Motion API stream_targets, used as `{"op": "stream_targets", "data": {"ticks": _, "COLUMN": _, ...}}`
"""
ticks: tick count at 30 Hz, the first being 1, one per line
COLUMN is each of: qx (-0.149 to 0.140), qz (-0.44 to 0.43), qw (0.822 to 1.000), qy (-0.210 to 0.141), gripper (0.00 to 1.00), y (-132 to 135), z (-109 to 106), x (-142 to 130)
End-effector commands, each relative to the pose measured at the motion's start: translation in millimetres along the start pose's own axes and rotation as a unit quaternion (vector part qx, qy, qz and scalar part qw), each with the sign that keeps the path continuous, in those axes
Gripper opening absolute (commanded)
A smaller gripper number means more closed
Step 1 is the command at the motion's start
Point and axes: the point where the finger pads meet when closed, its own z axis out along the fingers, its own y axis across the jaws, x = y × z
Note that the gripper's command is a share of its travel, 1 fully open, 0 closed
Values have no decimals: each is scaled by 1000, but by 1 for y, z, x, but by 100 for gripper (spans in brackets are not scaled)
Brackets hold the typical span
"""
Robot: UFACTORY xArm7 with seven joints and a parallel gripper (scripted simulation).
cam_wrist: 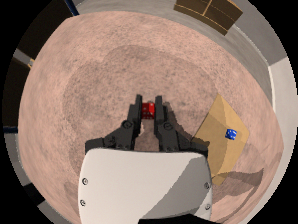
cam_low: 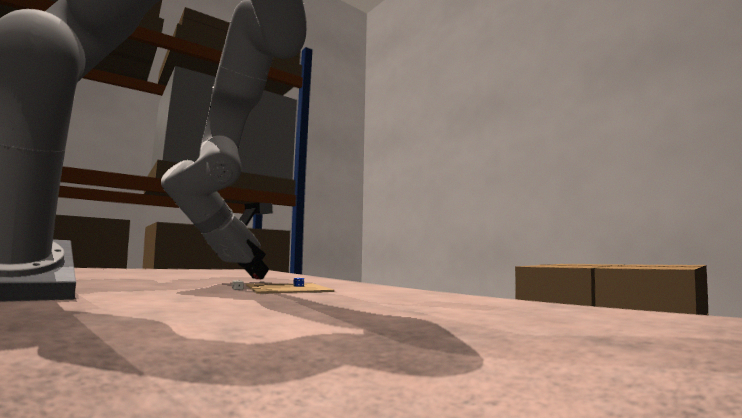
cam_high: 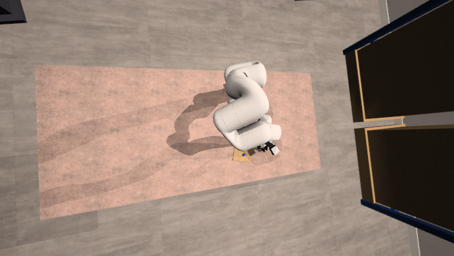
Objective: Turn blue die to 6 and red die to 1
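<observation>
My gripper (cam_wrist: pixel 148 103) is shut on the small red die (cam_wrist: pixel 149 108) and holds it a little above the table, tilted. The tan mat (cam_wrist: pixel 222 137) lies flat to the right of the gripper, with the blue die (cam_wrist: pixel 230 133) on it. In the exterior view the blue die (cam_low: pixel 298 281) sits on the mat (cam_low: pixel 293 288), and the white die (cam_low: pixel 237 285) lies on the table just left of the mat. In the overhead view the mat (cam_high: pixel 241 155) and blue die (cam_high: pixel 244 154) peek out under the arm.
The arm's base (cam_low: pixel 31 275) stands on the pinkish table at the left. Cardboard boxes (cam_low: pixel 610 288) sit beyond the table's far edge. A blue shelf rack (cam_low: pixel 300 160) with boxes stands behind the mat.
</observation>
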Motion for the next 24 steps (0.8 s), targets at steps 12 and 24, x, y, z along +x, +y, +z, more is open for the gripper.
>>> {"op": "stream_targets", "data": {"ticks": 12, "qx": 0, "qz": 0, "qw": 1000, "qy": 2, "gripper": 11, "y": 0, "z": 4, "x": -3}}
{"op": "stream_targets", "data": {"ticks": 24, "qx": 0, "qz": 0, "qw": 1000, "qy": 2, "gripper": 11, "y": 0, "z": 4, "x": -3}}
